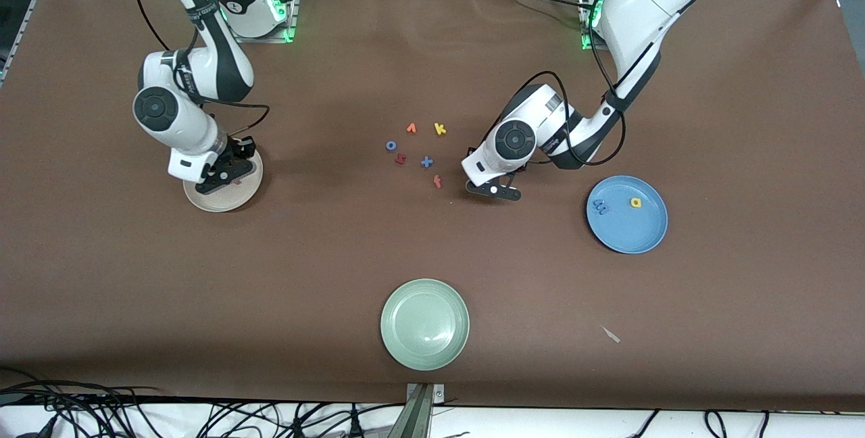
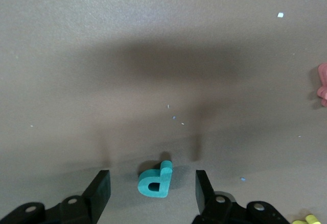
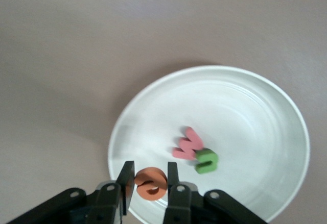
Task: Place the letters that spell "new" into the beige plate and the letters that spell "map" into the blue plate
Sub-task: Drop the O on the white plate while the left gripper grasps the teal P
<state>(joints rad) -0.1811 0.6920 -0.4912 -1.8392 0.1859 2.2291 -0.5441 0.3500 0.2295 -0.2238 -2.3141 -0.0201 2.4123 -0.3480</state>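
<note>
In the left wrist view the teal p lies flat on the brown table, and my left gripper stands open around it with a gap on each side. In the front view that gripper is low over the table between the loose letters and the blue plate, which holds the blue m and the yellow a. My right gripper hangs over the beige plate, shut on the orange e. The pinkish-red w and green n lie in that plate.
A pale green plate sits near the front edge. Loose letters lie mid-table: orange v, yellow k, blue o, a red piece, a blue piece and red f.
</note>
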